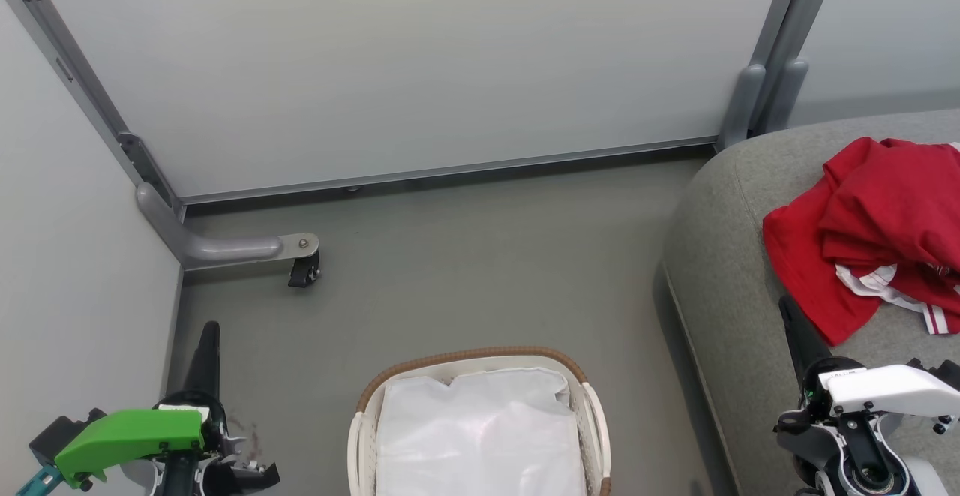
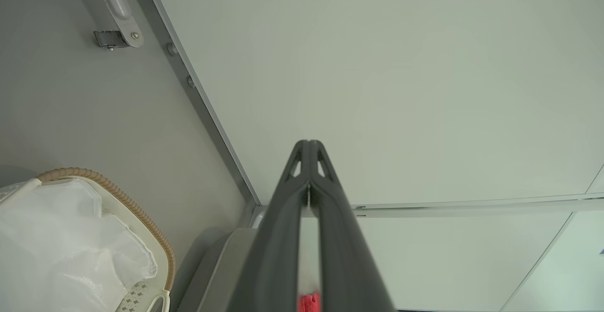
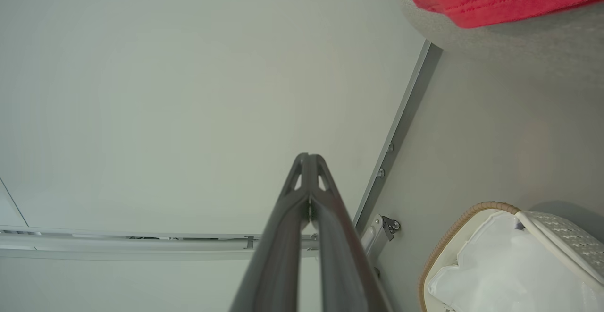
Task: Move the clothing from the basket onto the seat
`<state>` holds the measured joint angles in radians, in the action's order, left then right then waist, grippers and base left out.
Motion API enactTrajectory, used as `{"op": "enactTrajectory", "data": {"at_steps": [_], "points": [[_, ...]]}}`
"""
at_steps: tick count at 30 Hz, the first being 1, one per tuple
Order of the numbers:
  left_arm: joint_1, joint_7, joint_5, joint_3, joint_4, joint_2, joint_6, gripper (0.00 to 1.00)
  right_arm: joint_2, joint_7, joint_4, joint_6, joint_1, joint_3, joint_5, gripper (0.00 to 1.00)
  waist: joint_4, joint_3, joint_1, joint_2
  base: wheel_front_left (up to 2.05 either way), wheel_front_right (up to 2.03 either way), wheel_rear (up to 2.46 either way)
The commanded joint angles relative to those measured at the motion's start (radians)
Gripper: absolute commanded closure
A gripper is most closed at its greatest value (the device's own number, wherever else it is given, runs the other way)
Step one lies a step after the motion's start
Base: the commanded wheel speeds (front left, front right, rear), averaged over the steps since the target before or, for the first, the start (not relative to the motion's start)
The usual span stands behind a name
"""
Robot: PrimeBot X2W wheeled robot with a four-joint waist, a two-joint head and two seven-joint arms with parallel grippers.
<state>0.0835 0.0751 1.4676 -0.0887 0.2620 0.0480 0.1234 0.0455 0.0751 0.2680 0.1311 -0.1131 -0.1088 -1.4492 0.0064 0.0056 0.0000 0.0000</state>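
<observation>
Left fingers pointing forward, clothing crumpled on seat

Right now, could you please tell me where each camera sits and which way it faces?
Head view: on the head, facing forward and down at the basket and the seat bearing the clothing; left gripper lower left, right gripper lower right, both shut.
Left wrist view: on that wrist, looking along its shut fingers at the white panel; basket lower left.
Right wrist view: on that wrist, along its shut fingers at the panel; basket lower right, clothing top right.
Shared: both wrist views hold panel and basket.
</observation>
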Motion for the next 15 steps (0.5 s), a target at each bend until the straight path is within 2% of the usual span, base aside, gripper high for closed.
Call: {"op": "enactTrajectory", "data": {"at_steps": [1,15], "points": [[0.024,0.006,0.023,-0.005,-0.008,0.005,0.007,1.0,0.007,0.007,-0.009,0.0,0.006,-0.003,-0.024,1.0,0.0,0.0,0.0,0.0,0.0,0.0,0.0],[0.03,0.032,0.113,-0.023,-0.016,0.005,0.01,1.0,0.007,0.033,-0.022,-0.001,0.008,-0.006,-0.127,1.0,-0.005,-0.002,0.0,0.0,0.0,0.0,0.0]]}}
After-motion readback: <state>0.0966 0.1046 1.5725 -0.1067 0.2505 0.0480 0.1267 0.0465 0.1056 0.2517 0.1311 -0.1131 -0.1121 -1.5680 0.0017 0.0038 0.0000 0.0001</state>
